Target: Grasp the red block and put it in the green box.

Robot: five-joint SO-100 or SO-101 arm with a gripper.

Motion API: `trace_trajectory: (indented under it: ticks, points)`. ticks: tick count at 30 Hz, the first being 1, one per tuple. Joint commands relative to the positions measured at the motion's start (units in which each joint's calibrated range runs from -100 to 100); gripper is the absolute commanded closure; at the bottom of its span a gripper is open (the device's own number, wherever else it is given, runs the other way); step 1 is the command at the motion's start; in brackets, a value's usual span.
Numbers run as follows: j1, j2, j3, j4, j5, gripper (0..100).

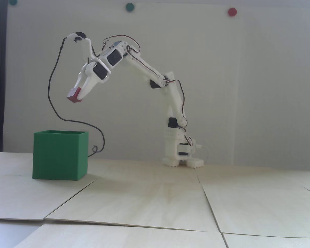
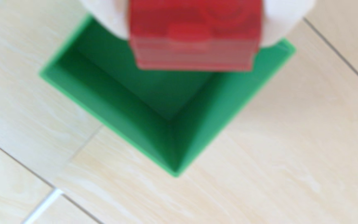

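In the fixed view the red block hangs in the air, pinched between the white fingers of my gripper, which is shut on it. It is high above the green box, which stands on the table at the left with its top open. The wrist view looks straight down: the red block fills the top middle, with a white fingertip on each side. Below it lies the green box, turned corner-on, its inside showing nothing. The gripper sits over the box's upper part.
The arm's base stands at the back middle of the light wooden table. A black cable loops from the wrist camera down behind the box. Seams run between the table's panels. Coloured dots sit on the white wall.
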Motion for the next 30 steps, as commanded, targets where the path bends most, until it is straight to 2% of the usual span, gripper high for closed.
trace_trajectory:
  ticks: [1, 13, 17, 20, 30]
  points:
    - [-0.8, 1.1, -1.0, -3.0, -0.2, 98]
    - [0.5, 3.3, -1.0, -3.0, -0.2, 97]
    - [1.6, 3.3, -1.0, -3.0, -0.6, 83]
    - [2.7, 3.3, -1.0, -3.0, -0.3, 76]
    - [2.1, 3.3, -1.0, -3.0, -0.2, 77]
